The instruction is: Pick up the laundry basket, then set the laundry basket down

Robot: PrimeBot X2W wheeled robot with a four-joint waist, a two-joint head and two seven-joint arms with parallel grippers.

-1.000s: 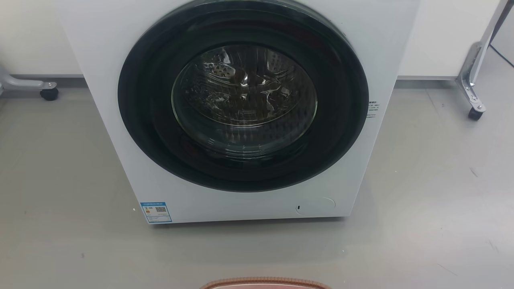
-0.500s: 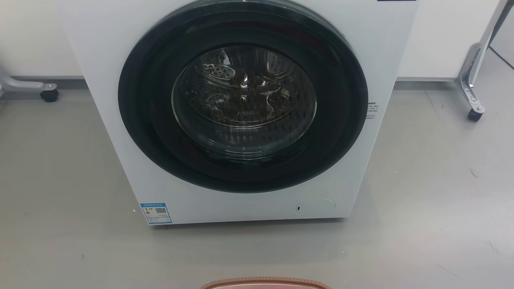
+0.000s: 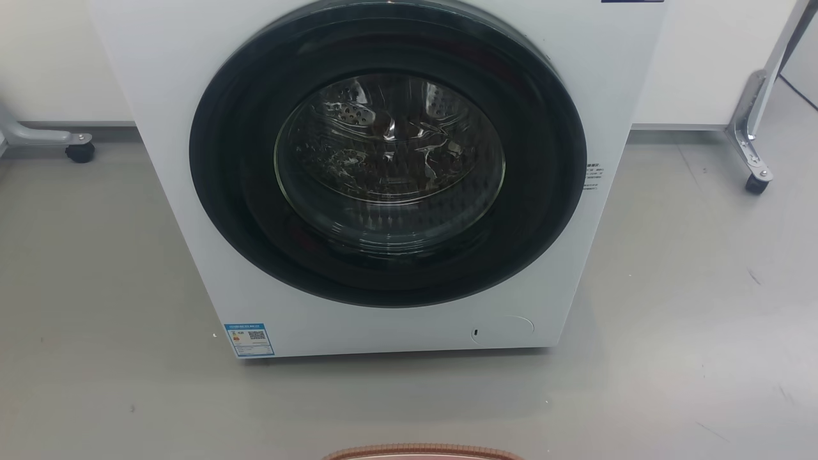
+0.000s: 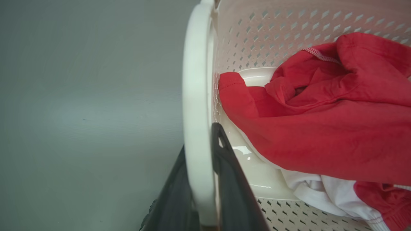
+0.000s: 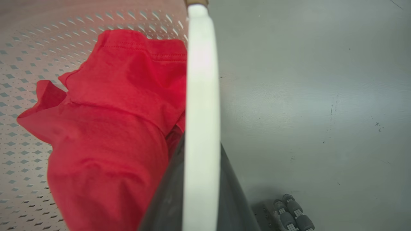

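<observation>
Cream-white plastic with small diamond holes made the wall of the laundry basket (image 4: 273,29). In the head view only a strip of its brown woven-look rim (image 3: 422,451) showed, at the bottom edge in the middle, on the near side of the floor (image 3: 96,287) and well apart from the washer (image 3: 383,179). Whether the basket stood on the floor or hung above it, I could not tell.

In the left wrist view the left gripper (image 4: 200,150) was clamped on one white side handle (image 4: 196,96), with one dark finger on the outer side and one on the inner side of it. In the right wrist view the right gripper (image 5: 201,144) was closed in the same way on the other side handle (image 5: 202,96), and the dark fingers (image 5: 231,192) pressed on both sides of it.

Inside the basket lay a crumpled red garment (image 4: 321,122), which also showed in the right wrist view (image 5: 112,128), reaching up to the handle. Under it was a white garment (image 4: 321,192).

The washer was white, with a round dark door, closed, and a blue label (image 3: 249,338) at its lower left corner. Behind it on each side stood a grey metal leg on a black caster, one at the left (image 3: 45,137) and one at the right (image 3: 754,128). Small grey ribbed rollers (image 5: 293,213) showed on the floor in the right wrist view.
</observation>
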